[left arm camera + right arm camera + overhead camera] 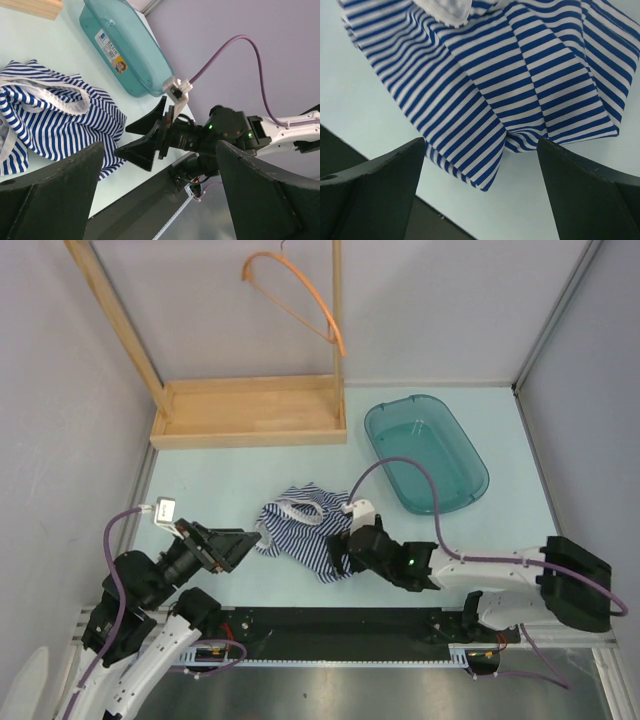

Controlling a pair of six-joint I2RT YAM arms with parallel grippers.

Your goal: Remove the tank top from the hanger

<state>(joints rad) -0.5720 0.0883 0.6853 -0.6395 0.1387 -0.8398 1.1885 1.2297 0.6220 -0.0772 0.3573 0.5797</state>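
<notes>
The striped navy-and-white tank top (300, 525) lies crumpled on the table, off the hanger. The orange hanger (300, 295) hangs bare from the wooden frame at the back. My left gripper (245, 545) is open just left of the cloth, with nothing between its fingers. My right gripper (338, 552) is open at the cloth's right edge. In the right wrist view the tank top (495, 75) lies just beyond the open gripper (482, 185), its hem reaching between the tips. In the left wrist view the tank top (50, 120) lies left of the open gripper (160, 195).
A wooden rack with a tray base (250, 410) stands at the back left. A teal plastic basin (425, 455) sits at the right, also visible as the basin (125, 50) in the left wrist view. The black base rail (340, 625) runs along the near edge.
</notes>
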